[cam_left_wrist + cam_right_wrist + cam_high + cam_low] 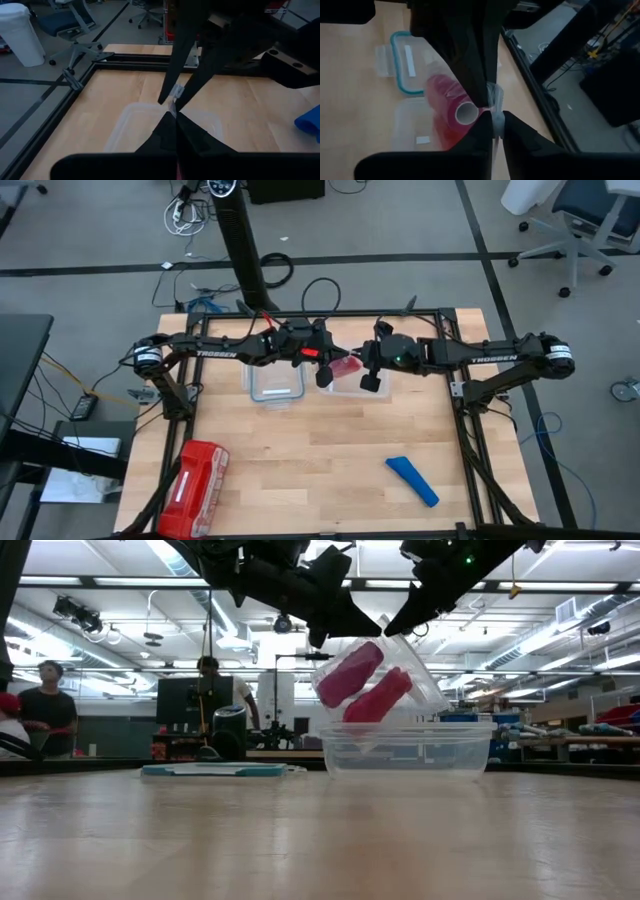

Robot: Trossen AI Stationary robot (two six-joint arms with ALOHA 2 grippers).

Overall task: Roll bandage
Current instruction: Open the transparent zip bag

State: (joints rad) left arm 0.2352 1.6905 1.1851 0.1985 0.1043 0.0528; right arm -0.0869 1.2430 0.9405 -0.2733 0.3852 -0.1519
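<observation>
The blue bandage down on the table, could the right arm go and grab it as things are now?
Probably not yet. The bandage lies in the open with nothing on it, but the right gripper is pinching a clear bag of red rolls over the container, together with the left gripper.

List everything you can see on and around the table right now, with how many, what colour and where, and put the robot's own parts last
bandage: one, bright blue, lying flat near the table's front right.
zip pouch: one, red with white markings, front left of the table.
clear bag: one, transparent, held up above the container, pinched by both grippers.
fabric rolls: two, red-pink, inside the clear bag.
container: one, clear plastic, mid-back of the table.
lid: one, clear with teal rim, flat beside the container.
table: one, light wood, black frame.
people: two, in the room behind.
left gripper: shut on the bag.
right gripper: shut on the bag.
</observation>
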